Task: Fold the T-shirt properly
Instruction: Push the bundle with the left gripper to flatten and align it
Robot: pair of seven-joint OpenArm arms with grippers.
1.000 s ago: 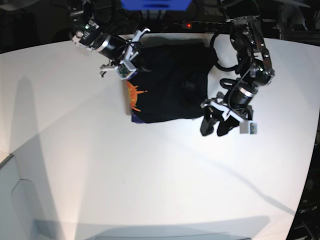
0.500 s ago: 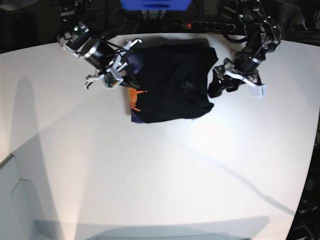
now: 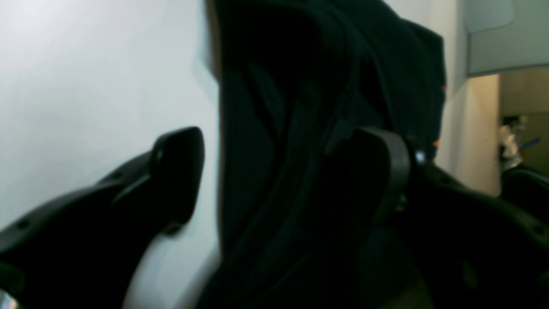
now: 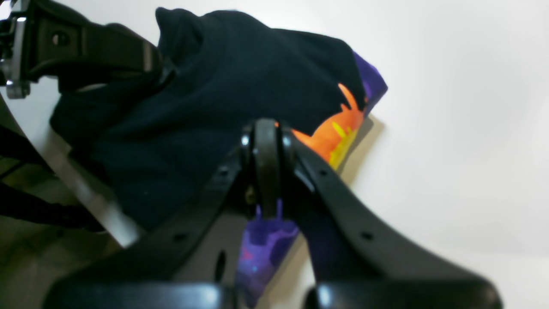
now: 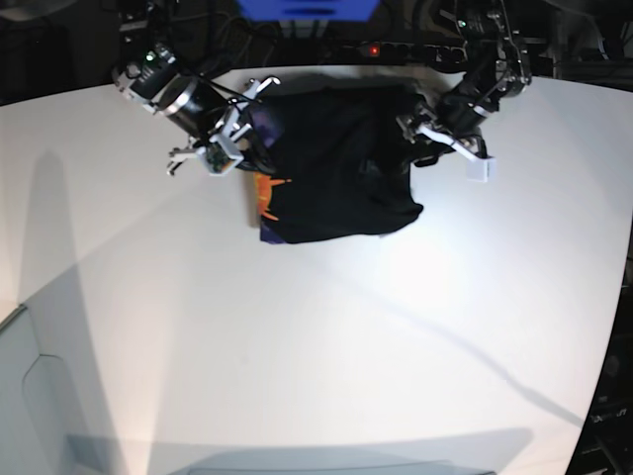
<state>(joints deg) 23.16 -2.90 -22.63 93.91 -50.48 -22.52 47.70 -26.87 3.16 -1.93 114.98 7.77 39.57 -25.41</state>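
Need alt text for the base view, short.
A folded black T-shirt lies at the far edge of a white table, orange-and-purple print peeking out along one side. The shut right gripper hovers above the shirt at that printed side; the open left gripper is at the opposite edge.

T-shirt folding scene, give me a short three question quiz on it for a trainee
1. True or false: the left gripper is shut flat on the table.
2. Which colours show in the print at the T-shirt's exposed edge? A) green and white B) orange and purple C) red and grey
3. Fill in: the right gripper's jaws are ____.

Key
1. False: its jaws stand wide, with black cloth between them.
2. B
3. Shut, pressed together in front of the folded shirt.
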